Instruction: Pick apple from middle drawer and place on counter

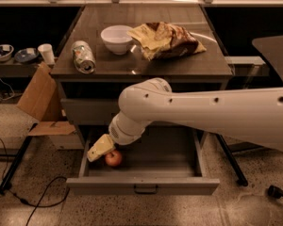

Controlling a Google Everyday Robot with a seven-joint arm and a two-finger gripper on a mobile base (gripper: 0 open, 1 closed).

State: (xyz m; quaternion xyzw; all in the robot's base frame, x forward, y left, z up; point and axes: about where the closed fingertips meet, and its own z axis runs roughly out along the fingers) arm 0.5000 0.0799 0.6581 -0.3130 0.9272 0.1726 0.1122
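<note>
Apple [114,159] sits at the front left of the middle drawer [141,184], which stands pulled out. Gripper [100,148] is inside the drawer, angled down and left, its tip just up-left of the apple and overlapping its top edge in my view. I cannot tell whether it is touching, but it is open. From the tip, the fruit lies right and slightly toward the drawer front. It is round, so there is no long axis to align on. Counter [146,66] above holds a bowl [117,39], a can [83,56] on its side and a crumpled bag [167,39]. The bare front strip looks best for placing.
</note>
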